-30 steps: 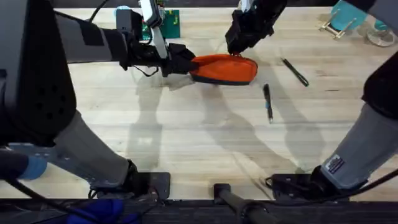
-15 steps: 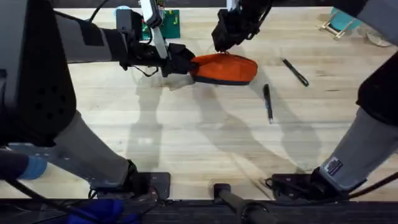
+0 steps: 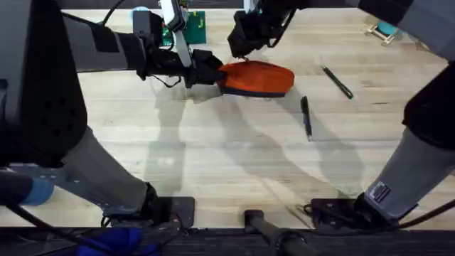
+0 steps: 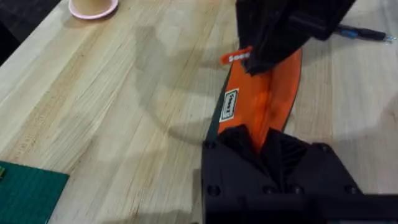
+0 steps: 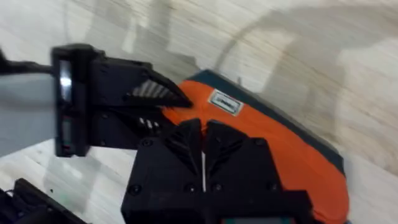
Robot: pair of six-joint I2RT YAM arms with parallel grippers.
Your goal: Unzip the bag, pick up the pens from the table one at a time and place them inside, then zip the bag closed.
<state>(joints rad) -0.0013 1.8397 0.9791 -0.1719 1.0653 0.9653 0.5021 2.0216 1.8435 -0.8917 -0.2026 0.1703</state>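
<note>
The orange bag point(image 3: 261, 77) with a navy bottom band lies on the table point(image 3: 227, 156) at the far middle. My left gripper point(image 3: 212, 73) is shut on the bag's left end, which the left wrist view shows clamped between its fingers point(image 4: 292, 149). Over the bag's left top, my right gripper point(image 3: 239, 52) is shut on the orange zipper pull tab point(image 4: 236, 57). In the right wrist view its fingers point(image 5: 186, 140) meet above the orange fabric point(image 5: 280, 149). Two dark pens lie right of the bag, one farther back point(image 3: 338, 82) and one nearer point(image 3: 306, 117).
A green mat point(image 3: 190, 25) sits at the back behind my left arm. A pink dish point(image 4: 93, 7) stands at the table's far edge in the left wrist view. Small teal and wooden items point(image 3: 387, 28) sit at the back right. Bare wood stretches in front of the bag.
My right gripper has travelled left along the top of the bag, from its right end towards its left end. The left gripper, the bag and both pens have stayed in place.
</note>
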